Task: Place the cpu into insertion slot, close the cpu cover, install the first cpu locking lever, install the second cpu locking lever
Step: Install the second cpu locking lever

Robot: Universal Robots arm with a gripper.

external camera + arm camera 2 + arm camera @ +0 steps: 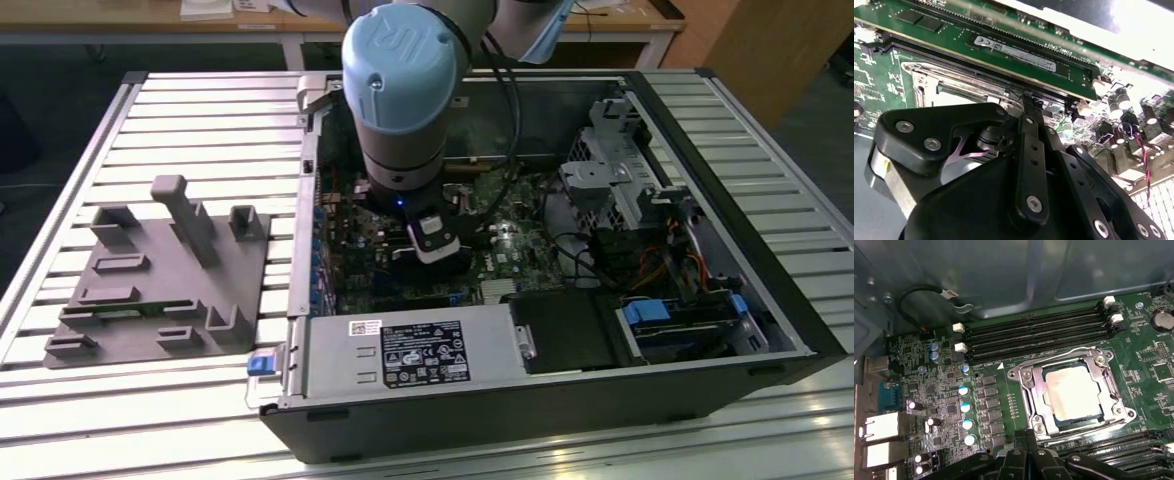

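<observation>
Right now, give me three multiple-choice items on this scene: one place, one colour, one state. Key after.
1. Where is the cpu? A) in the insertion slot B) on the grey fixture C) on the power supply
2. Arm's joint cap colour? A) red B) light blue C) yellow
3. The cpu cover is: A) upright B) removed C) down over the cpu
Key: 1A, chip sits inside the socket rim; 2B, exterior view shows it; 3C, frame lies flat around the chip.
</observation>
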